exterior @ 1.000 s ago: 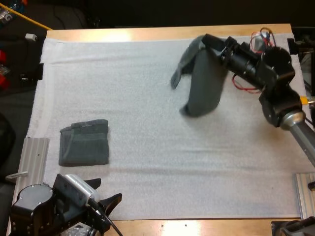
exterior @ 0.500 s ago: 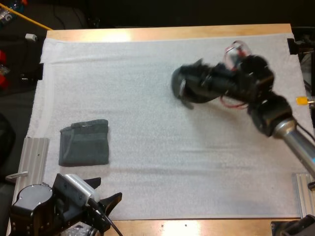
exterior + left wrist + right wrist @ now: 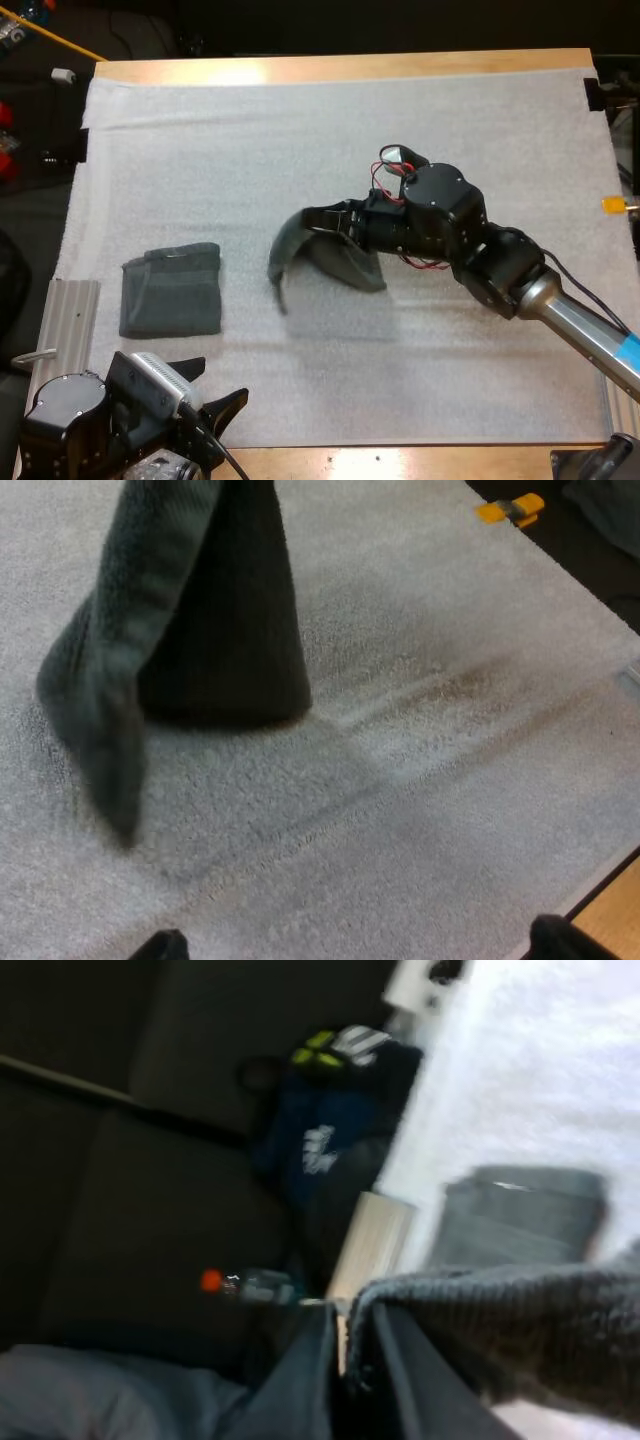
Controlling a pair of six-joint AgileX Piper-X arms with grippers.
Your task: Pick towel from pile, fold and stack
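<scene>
Grips a dark grey-green towel [image 3: 325, 262] in the right gripper [image 3: 330, 218], fingers pressed on a gathered edge from both sides; hangs it over the middle of the white mat [image 3: 300, 130], one flap drooping toward the left; brings the lower hem down to the mat or just off it, cannot tell which, even from the left wrist view close beside the towel [image 3: 200, 630]; rests the left gripper [image 3: 215, 390] at the mat's near left corner, fingers wide apart and clear of anything; leaves a folded towel [image 3: 171, 290] lying flat at the mat's left side, well apart from the hanging one; reads as the carry-and-lay-out step, with the pick done and the fold not yet begun; calls next for lowering the cloth and spreading it flat, probably with the left gripper taking a second corner; risks a bunched heap if let go from this single pinch
</scene>
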